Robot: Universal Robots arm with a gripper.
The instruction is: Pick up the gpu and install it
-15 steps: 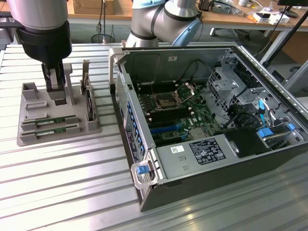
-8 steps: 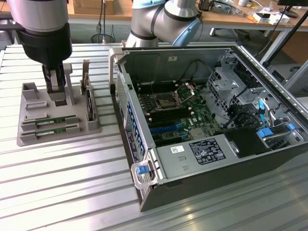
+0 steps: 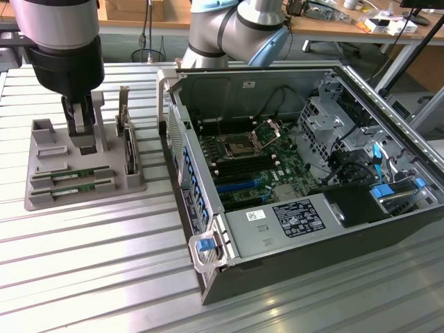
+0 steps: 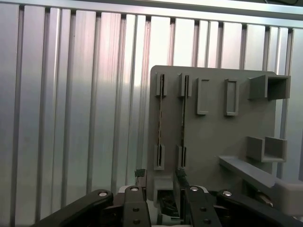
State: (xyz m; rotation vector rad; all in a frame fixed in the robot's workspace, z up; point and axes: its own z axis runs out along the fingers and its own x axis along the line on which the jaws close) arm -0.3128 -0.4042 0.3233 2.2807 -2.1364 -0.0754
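My jaws stand part open, holding nothing, low over the far end of the grey tray (image 3: 40,200) on the desk (image 3: 83,270). The gpu (image 3: 83,173) is the dark card standing upright in the tray, not one of the two green sticks side by side in the slots. The open case (image 3: 277,232) sits at the exterior view's right.

Bright overhead light glares off the ribbed table (image 3: 90,274); the computer case (image 3: 291,258) interior lies in plain view.

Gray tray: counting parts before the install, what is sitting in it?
In the tray, a green stick and a second stick lie in slots; a dark card stands upright. The open tool hides the part beneath it.
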